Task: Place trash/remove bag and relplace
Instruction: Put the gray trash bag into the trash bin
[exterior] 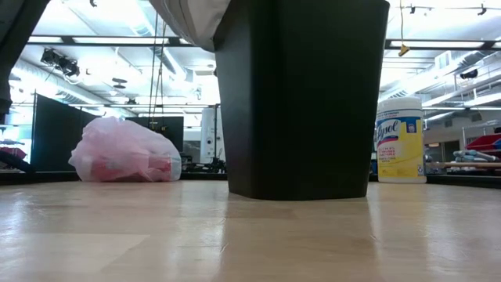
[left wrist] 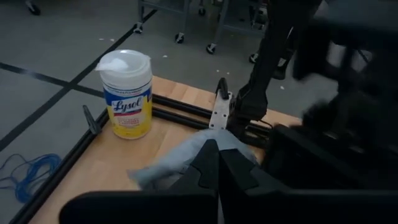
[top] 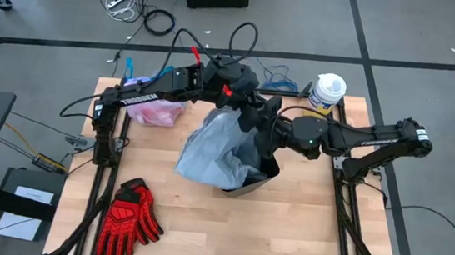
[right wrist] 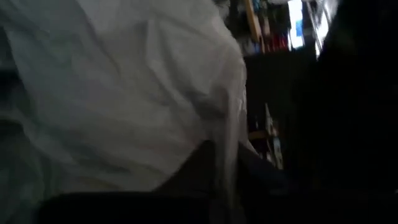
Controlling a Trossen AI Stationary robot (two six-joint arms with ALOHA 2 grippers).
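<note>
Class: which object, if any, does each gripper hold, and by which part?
Both the left gripper and the right gripper pinch folds of the grey-blue plastic liner near its upper edge, above the black bin.

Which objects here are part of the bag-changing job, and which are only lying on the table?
Part of the job: grey-blue liner, black bin, filled pink bag, left gripper shut on the liner, right gripper at the liner.
Lying about: Lysol wipes tub, red gloves.
</note>
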